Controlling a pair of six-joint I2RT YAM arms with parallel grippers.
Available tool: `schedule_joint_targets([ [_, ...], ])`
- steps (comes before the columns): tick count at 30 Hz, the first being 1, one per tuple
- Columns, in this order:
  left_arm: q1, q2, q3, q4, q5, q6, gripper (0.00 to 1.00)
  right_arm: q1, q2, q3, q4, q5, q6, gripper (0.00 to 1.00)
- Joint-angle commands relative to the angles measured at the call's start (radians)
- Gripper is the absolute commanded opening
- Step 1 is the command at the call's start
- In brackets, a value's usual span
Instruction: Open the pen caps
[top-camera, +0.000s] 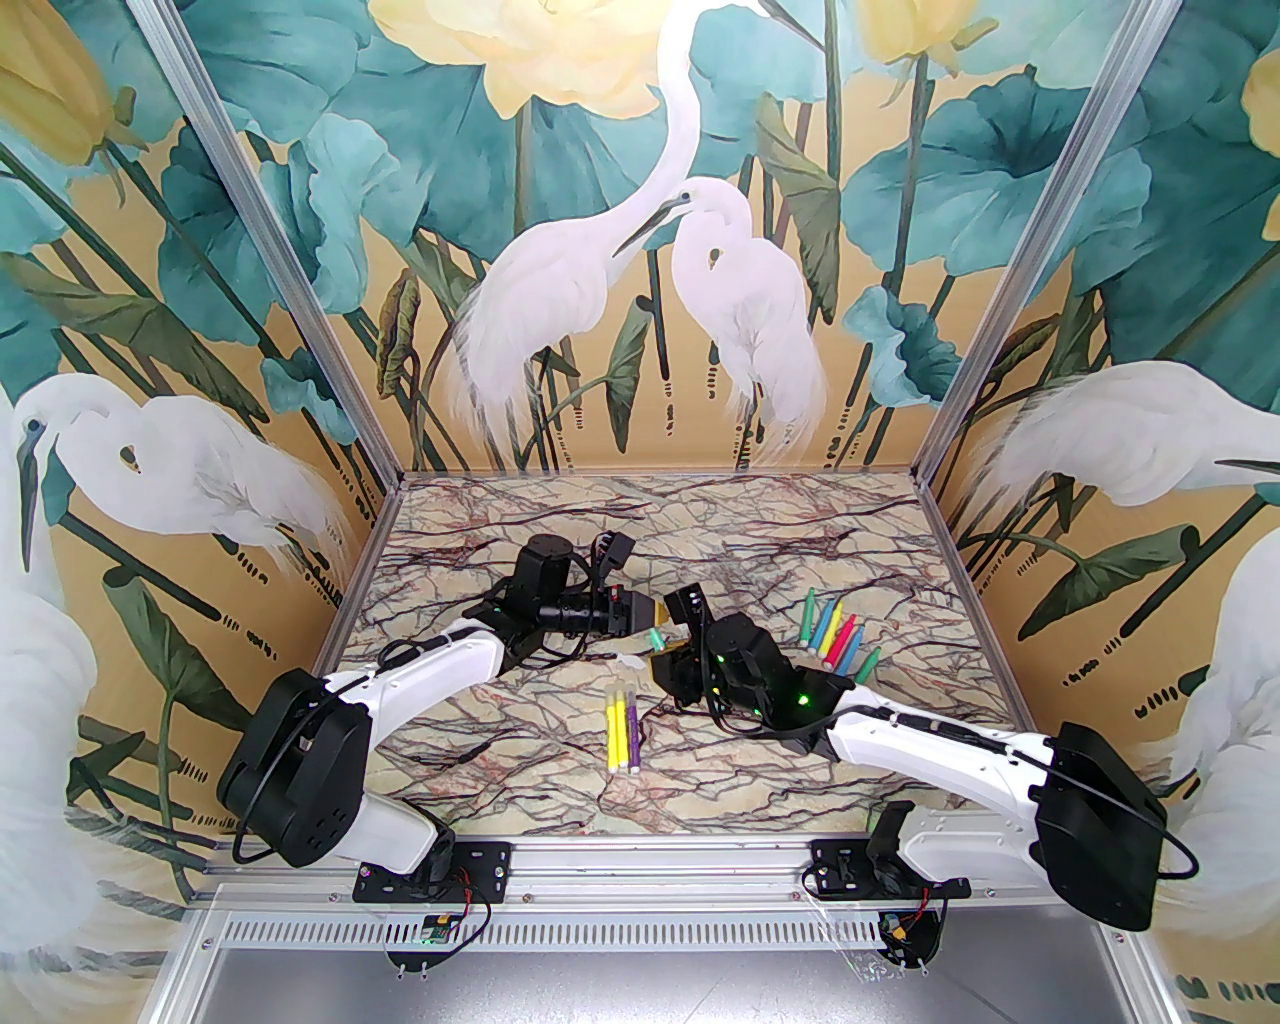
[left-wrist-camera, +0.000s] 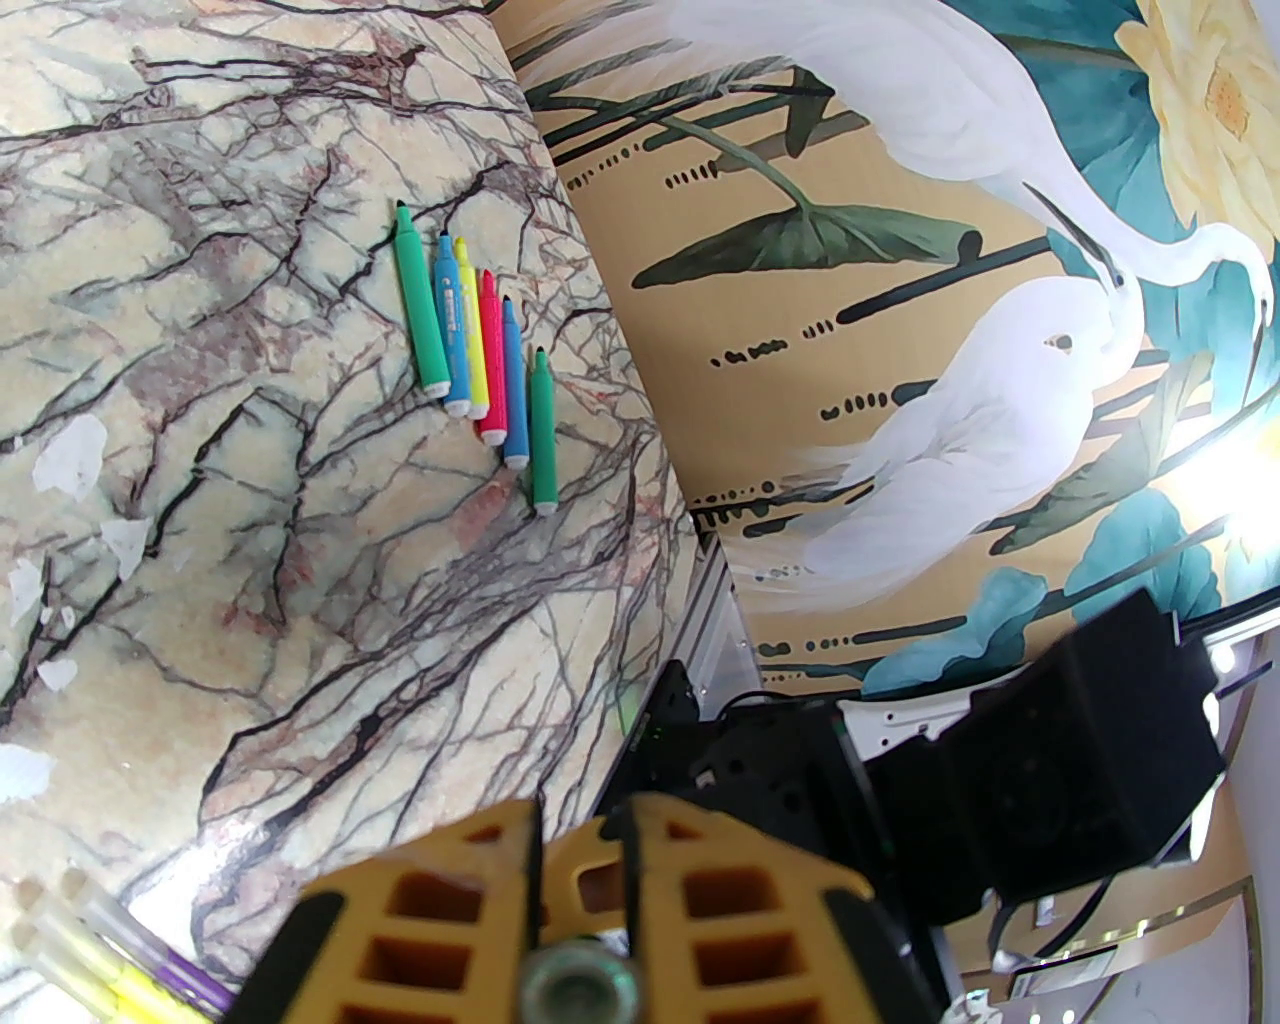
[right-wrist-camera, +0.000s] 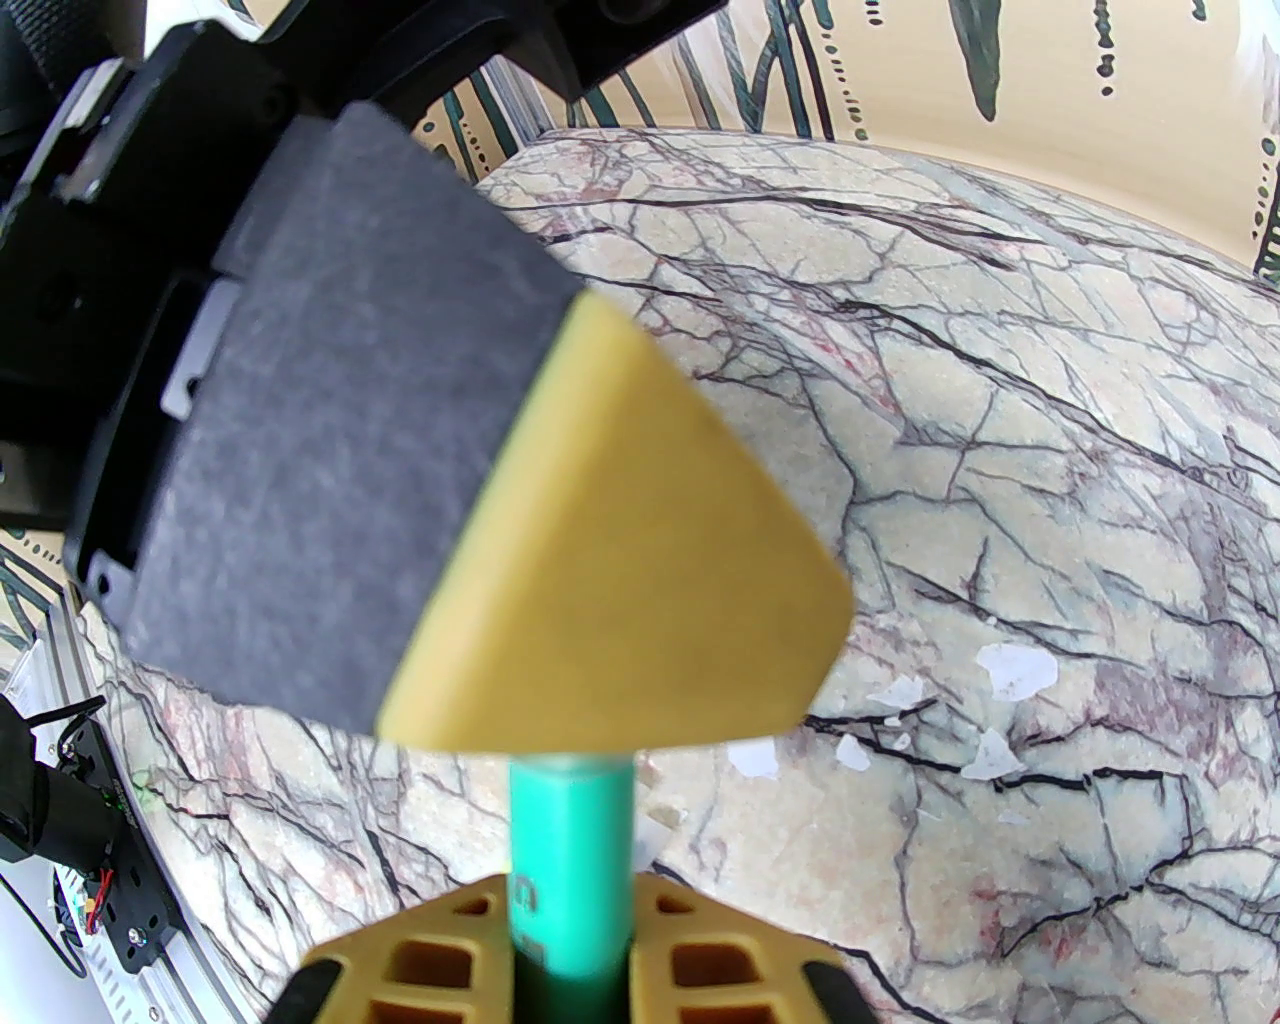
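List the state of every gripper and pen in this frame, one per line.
green pen: held in the air at both ends; cap end hidden.
left gripper: shut on its far end.
right gripper: shut on its body.
six pens on the right: lying uncapped, tips bare.
three pens in the middle: lying capped.

A lab robot cell: aluminium frame, heron-print walls (marble-patterned tabletop).
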Motion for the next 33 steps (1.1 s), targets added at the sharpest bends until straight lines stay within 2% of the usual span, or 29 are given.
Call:
schedule_joint_targets([
  [1,0.097,-0.034,0.003,0.037,-0.129,0.008,0.00,0.007,-0.004,-0.046,-0.172,-0.012,0.005,0.00],
  [23,0.140,-0.019,0.034,-0.010,-0.130,0.005,0.00,0.007,-0.011,-0.074,-0.182,-0.009,-0.026,0.00],
  [33,0.151,-0.078,0.088,-0.318,-0.373,0.199,0.00,-0.003,-0.074,-0.095,-0.220,0.088,0.007,0.00],
])
